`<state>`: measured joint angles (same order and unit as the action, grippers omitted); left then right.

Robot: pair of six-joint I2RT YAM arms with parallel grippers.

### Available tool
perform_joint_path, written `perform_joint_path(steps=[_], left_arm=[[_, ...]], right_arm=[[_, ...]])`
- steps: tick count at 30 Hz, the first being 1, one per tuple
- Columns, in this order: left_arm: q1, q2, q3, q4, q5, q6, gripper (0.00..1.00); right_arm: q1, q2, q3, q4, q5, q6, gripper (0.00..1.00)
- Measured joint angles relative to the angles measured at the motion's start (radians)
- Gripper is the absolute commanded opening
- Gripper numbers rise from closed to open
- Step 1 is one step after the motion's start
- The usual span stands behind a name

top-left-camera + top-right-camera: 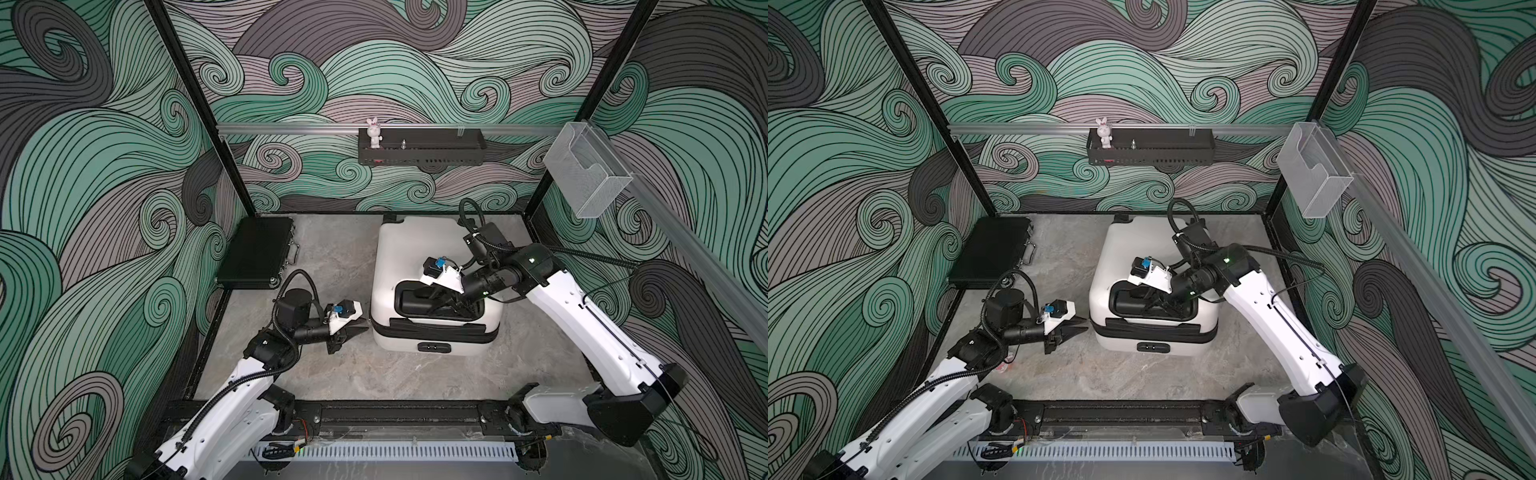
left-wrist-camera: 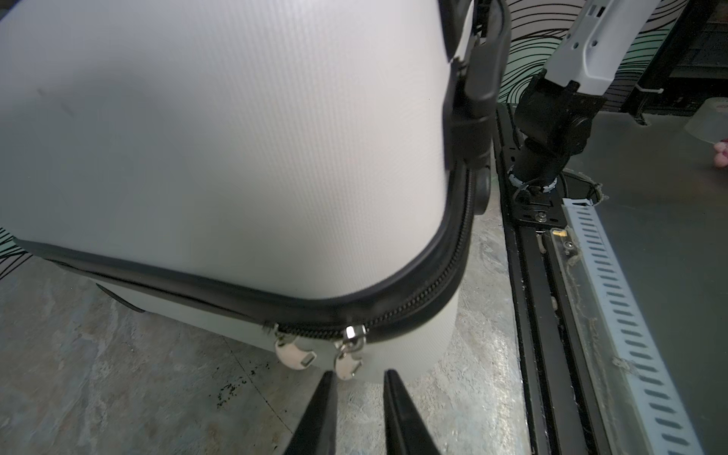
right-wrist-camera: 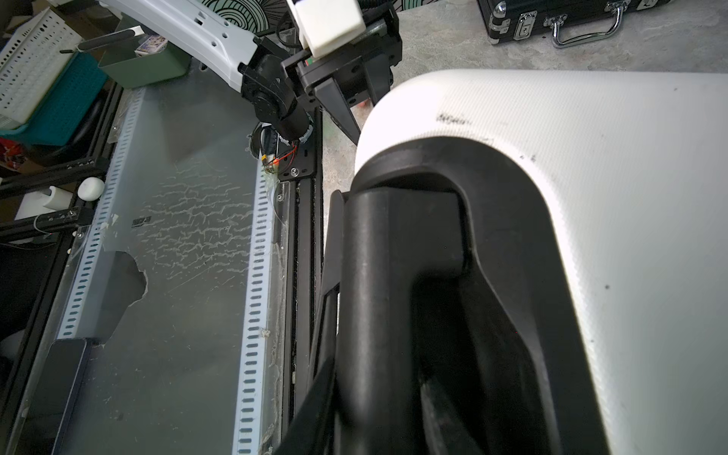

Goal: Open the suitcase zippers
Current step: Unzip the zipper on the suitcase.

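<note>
Left jaws just beside zipper pull (image 2: 346,360)

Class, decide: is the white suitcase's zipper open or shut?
Shut, where visible: the zipper teeth are meshed round the corner, its two pulls hang close together, and the suitcase shells show no gap.

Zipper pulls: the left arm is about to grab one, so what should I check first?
1. Both zipper pulls in sight at the suitcase corner: ok.
2. Left end effector open, nearer pull at its tips: ok.
3. Pull gripped: not ok.
4. Right end effector clamped on the handle: ok.
5. Zipper band free of snags round the far side: cannot tell.
</note>
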<state>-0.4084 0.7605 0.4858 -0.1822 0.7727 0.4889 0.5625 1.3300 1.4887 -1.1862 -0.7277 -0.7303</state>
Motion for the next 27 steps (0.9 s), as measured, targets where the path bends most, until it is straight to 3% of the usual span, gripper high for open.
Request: perform_joint_path(steps=[10, 17, 27], left_arm=[[-0.003, 0.058, 0.0, 0.06, 0.003, -0.007, 0.22], [-0.014, 0.082, 0.0, 0.073, 0.027, -0.011, 0.01], [-0.029, 0.078, 0.029, 0.003, 0.032, -0.014, 0.0]], right_arm=[[-0.001, 0.0, 0.002, -0.002, -0.003, 0.001, 0.03], [-0.001, 0.0, 0.002, -0.002, -0.003, 0.0, 0.03], [0.0, -0.002, 0.002, -0.003, 0.003, 0.008, 0.0]])
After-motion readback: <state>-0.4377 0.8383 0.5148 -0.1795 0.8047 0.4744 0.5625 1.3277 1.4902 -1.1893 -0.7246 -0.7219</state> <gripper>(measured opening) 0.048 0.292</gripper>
